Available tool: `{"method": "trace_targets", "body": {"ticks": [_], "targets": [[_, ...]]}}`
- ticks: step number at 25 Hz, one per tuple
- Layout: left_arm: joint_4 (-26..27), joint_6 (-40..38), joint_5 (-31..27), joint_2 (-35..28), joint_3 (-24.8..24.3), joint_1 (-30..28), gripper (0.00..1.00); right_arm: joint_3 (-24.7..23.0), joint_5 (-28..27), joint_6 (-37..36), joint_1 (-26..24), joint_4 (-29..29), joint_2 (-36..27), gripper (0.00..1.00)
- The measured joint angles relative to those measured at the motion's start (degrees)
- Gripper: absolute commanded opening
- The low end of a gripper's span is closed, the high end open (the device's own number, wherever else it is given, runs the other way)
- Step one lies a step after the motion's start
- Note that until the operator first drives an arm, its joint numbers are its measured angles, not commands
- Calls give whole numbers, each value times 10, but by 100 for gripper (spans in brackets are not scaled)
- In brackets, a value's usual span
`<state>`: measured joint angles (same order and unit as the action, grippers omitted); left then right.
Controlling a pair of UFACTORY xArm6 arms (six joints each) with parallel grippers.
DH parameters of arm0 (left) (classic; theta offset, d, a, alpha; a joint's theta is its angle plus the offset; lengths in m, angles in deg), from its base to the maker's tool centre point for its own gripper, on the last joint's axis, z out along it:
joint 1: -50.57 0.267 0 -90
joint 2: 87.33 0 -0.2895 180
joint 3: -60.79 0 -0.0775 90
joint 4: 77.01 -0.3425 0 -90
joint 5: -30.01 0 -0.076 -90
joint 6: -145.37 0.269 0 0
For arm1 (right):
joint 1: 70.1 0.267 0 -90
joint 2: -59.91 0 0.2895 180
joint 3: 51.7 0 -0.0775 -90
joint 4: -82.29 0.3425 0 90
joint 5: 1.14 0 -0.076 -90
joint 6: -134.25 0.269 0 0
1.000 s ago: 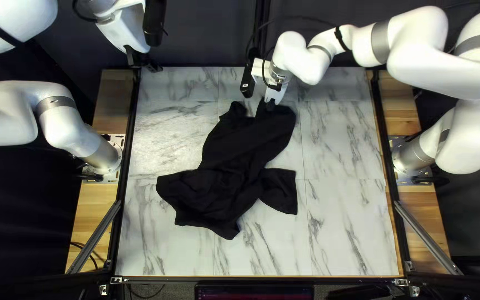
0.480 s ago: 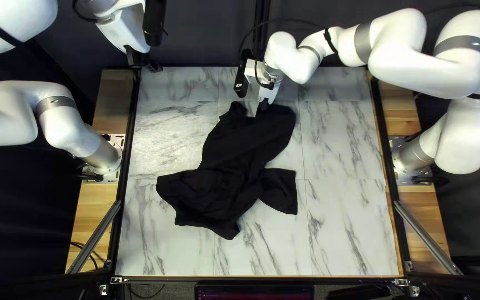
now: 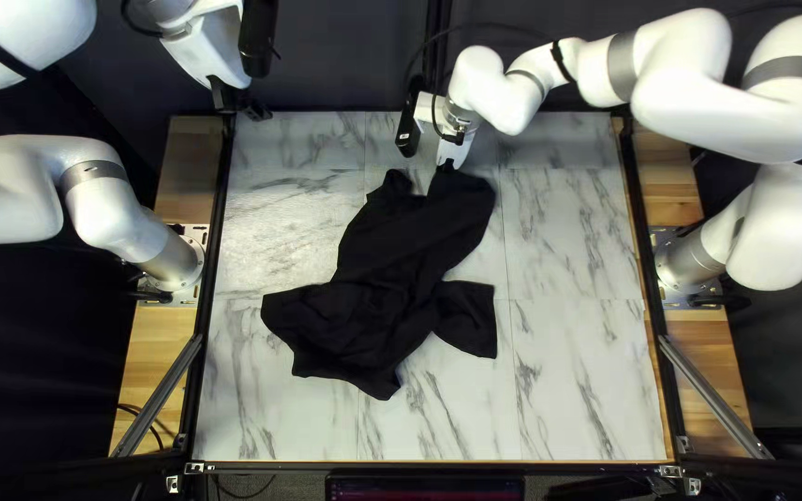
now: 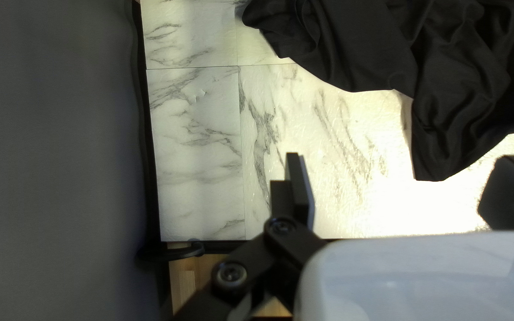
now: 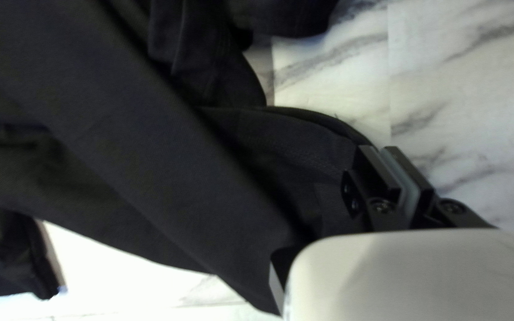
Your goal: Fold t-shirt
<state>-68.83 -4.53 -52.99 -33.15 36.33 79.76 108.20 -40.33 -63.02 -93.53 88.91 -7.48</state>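
Observation:
The black t-shirt (image 3: 382, 269) lies rumpled on the marble table, a narrow end toward the far edge. At that end my right gripper (image 3: 447, 167) meets the cloth. In the right wrist view, my right gripper (image 5: 392, 154) has its fingers together, shut on the edge of the shirt (image 5: 168, 148), which runs up to the tips. My left gripper (image 3: 240, 104) hangs by the table's far left corner, apart from the shirt. In the left wrist view, my left gripper (image 4: 406, 169) is open with nothing between its fingers, the shirt (image 4: 358, 47) lying ahead of it.
Marble tabletop (image 3: 568, 371) surrounds the shirt. A dark frame (image 3: 215, 241) borders the left side, with a slanted metal bar (image 3: 157, 397) beside it and another (image 3: 712, 394) at the right. My right arm (image 3: 652, 83) reaches across the far right of the table.
The right gripper has shifted left, then slightly back right and toward the far edge, at the shirt's far end. The shirt's main part and my left arm have stayed still.

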Motion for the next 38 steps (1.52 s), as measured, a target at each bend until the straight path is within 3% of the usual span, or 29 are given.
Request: {"method": "trace_targets", "body": {"ticks": [6, 14, 22, 27, 37, 38], "targets": [[0, 0, 0, 0, 0, 0, 100, -23, -24, 68, 22, -48, -86, 0], [0, 0, 0, 0, 0, 0, 100, -28, -82, 203, 96, -145, -182, 0], [0, 0, 0, 0, 0, 0, 100, -59, -124, 292, 142, -215, -260, 0], [0, 0, 0, 0, 0, 0, 100, -94, -139, 277, 101, -219, -308, 0], [0, 0, 0, 0, 0, 0, 100, -184, -86, 165, -75, -175, -344, 0], [0, 0, 0, 0, 0, 0, 100, -188, -80, 158, -84, -170, -340, 88]]}}
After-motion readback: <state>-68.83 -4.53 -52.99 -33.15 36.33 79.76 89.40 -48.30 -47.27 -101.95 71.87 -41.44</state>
